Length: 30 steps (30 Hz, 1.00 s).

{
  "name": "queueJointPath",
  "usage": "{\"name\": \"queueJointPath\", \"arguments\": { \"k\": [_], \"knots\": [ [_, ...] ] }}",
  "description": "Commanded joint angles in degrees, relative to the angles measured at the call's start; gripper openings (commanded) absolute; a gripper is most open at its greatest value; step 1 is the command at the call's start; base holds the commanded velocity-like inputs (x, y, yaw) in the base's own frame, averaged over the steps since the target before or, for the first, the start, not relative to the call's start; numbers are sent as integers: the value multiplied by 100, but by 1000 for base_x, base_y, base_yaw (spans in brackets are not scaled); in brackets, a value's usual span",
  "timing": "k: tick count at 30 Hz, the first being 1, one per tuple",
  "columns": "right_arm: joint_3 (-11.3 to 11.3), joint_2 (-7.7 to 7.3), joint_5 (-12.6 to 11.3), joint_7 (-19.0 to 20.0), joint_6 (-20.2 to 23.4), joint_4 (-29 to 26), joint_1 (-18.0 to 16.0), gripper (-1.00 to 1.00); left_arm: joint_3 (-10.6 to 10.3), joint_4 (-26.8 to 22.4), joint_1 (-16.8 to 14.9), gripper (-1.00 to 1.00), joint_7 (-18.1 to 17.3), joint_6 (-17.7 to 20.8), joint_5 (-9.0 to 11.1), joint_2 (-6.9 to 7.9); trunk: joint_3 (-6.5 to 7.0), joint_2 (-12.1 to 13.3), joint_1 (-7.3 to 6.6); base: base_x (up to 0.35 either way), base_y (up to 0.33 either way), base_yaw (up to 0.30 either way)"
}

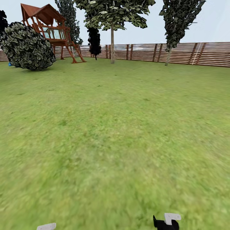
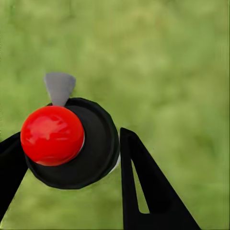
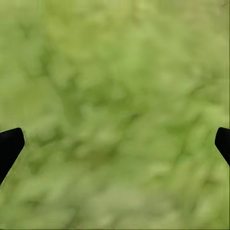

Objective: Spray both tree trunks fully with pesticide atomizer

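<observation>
We stand on a wide green lawn [image 1: 115,134], and the grass runs without a break up to a brown fence [image 1: 191,53] of horizontal wooden slats that closes the garden at the far side. We take this fence as our landmark. Just in front of it, a thin pale trunk [image 1: 112,44] rises into a dark ragged crown, and another leafy tree [image 1: 179,22] leans a little, further along the fence on the right side of the head view. A red-brown wooden play tower [image 1: 48,28] with a roof stands before the fence at the left, and a big round dark bush [image 1: 27,46] sits beside the tower, nearer to us. The sky above the fence is pale. We can read no label, brand or writing anywhere. The left wrist view gives what the head view does not: the left gripper [image 2: 72,163] holds the pesticide atomizer [image 2: 72,143] between its black fingers [image 2: 148,187], and we see its round black body, its shiny red ball and a small grey nozzle over blurred grass. In the right wrist view, the right gripper [image 3: 115,143] is spread wide, with nothing between its two black tips but grass.
</observation>
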Motion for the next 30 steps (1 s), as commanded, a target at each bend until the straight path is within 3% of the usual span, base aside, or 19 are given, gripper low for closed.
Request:
{"name": "queueJointPath", "arguments": {
  "k": [1, 3, 6, 30],
  "knots": [
    [48, 73, -56, -8, 2, 4, 79, 100, 13, 5, -3, -100, -11, -19, 44, -1, -5, -2, 2, 337, 103, 0],
    [48, 166, -58, -4, 17, 5, 266, 100, 14, 5, -3, -100, -11, -18, 46, -1, -5, -2, 2, 337, 103, 0],
    [47, 183, -58, -13, 21, 5, 424, 100, 14, 5, -3, -100, -11, -17, 47, -1, -5, -2, 2, 337, 103, 0],
    [47, 193, -58, -12, 22, 5, 460, 100, 14, 5, -3, -100, -11, -17, 47, -3, -5, -2, 2, 337, 103, 0]
  ]
}}
